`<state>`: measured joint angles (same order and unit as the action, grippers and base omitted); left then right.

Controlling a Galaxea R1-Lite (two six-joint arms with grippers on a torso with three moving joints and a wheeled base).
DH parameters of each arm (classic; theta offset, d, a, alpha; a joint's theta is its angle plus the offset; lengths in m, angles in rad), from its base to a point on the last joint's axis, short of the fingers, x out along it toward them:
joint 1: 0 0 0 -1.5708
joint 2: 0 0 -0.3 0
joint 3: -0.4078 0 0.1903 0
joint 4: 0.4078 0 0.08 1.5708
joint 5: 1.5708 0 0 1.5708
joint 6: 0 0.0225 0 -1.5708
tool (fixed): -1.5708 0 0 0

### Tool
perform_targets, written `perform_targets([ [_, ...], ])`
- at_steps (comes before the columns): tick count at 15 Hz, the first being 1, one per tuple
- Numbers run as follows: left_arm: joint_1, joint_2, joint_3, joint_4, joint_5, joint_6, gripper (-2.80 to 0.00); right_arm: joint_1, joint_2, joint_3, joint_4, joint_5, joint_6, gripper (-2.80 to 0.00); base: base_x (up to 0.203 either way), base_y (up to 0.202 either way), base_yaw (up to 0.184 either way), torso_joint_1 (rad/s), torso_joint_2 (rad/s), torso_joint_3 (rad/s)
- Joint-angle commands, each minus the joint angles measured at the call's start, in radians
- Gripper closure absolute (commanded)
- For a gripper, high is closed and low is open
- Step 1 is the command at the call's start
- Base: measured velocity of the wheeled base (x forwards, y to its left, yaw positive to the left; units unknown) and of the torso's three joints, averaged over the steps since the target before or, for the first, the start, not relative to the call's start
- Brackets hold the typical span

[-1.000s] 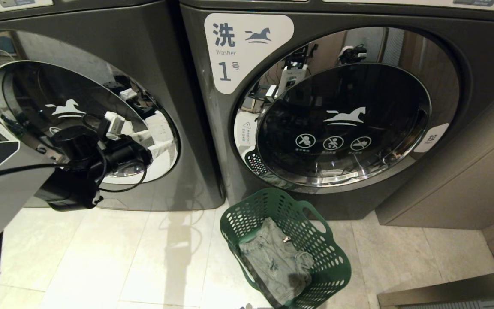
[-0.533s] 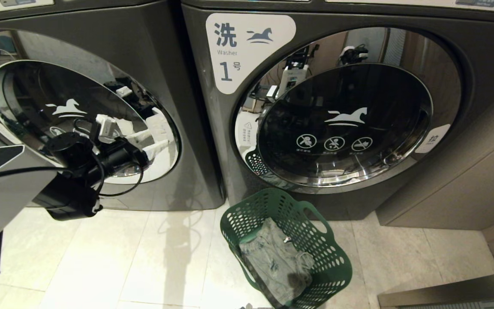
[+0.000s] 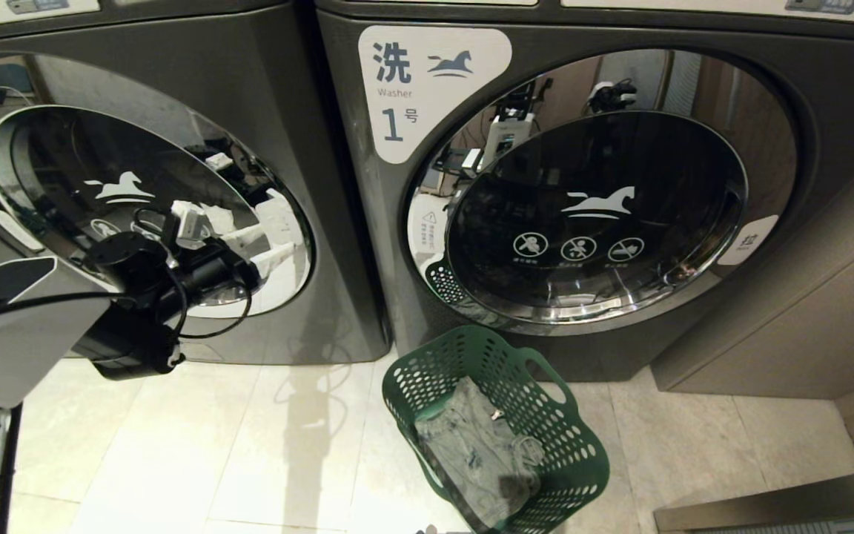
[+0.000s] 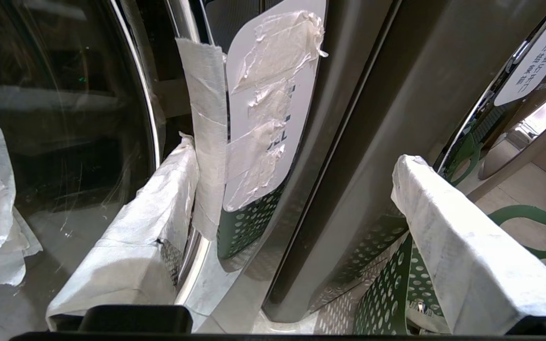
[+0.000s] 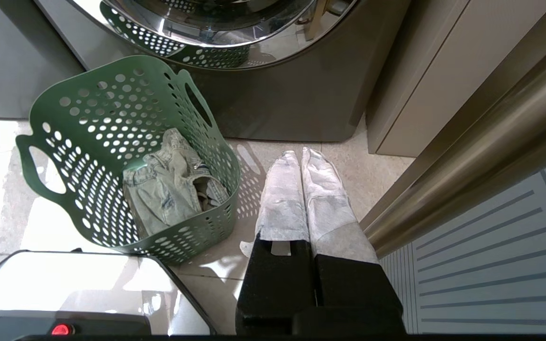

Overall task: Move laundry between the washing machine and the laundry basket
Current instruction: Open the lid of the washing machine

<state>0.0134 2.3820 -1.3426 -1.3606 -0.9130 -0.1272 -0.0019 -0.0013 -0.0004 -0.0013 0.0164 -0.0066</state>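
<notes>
**Head view.**
- Washing machines: two.
  - The washing machine [image 3: 279,111] stands at 10 o'clock. Its round door [image 3: 64,170] is closed.
  - The like machine labelled 1 [image 3: 345,222] fills 12 to 3 o'clock.
- Laundry basket [image 3: 471,337]: one. It sits on the floor [image 3: 175,445] at 5 o'clock, below the door of machine 1 and close to the other machine.
- Laundry [image 3: 471,452]: one garment, lying crumpled inside the basket.
- Left gripper [image 3: 267,241]: one, at 9 o'clock, at the 3 o'clock edge of the door.

**Left wrist view.**
- Left gripper [image 4: 294,156]: the jaws are spread wide and hold nothing.
  - One wrapped finger [image 4: 159,199] lies against the chrome ring.
  - The other finger [image 4: 443,227] is out over the grey panel.
- Taped pull label [image 4: 273,94]: one, between the fingers (the tape is torn and lumpy).
- Likely risks:
  - The padded finger skids off the smooth ring or catches only tape, so the door stays shut.
  - A closure too shallow pinches the label and not the door edge.

**Right wrist view.**
- Right gripper [image 5: 299,154]: one. The jaws are pressed together and empty, hanging over the floor just beside the laundry basket [image 5: 112,94].
- Laundry [image 5: 168,189]: the same single garment, low against the basket wall.
- Likely risk: the basket is light and may tip or slide when the garment is pulled out.
</notes>
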Motion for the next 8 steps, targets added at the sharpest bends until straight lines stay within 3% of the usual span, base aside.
perform_targets([
  [1, -0.019, 0.045, -0.038, -0.003, 0.000, -0.004, -2.80, 0.000, 0.000, -0.001, 0.000, 0.000, 0.000, 0.00, 0.000, 0.000, 0.000, 0.000, 0.00, 0.000],
  [8, -0.036, 0.060, -0.070, -0.003, -0.015, -0.042, -2.80, 0.000, 0.000, -0.001, -0.001, 0.000, -0.001, 0.00, 0.000, 0.000, 0.000, 0.000, 0.00, 0.000],
])
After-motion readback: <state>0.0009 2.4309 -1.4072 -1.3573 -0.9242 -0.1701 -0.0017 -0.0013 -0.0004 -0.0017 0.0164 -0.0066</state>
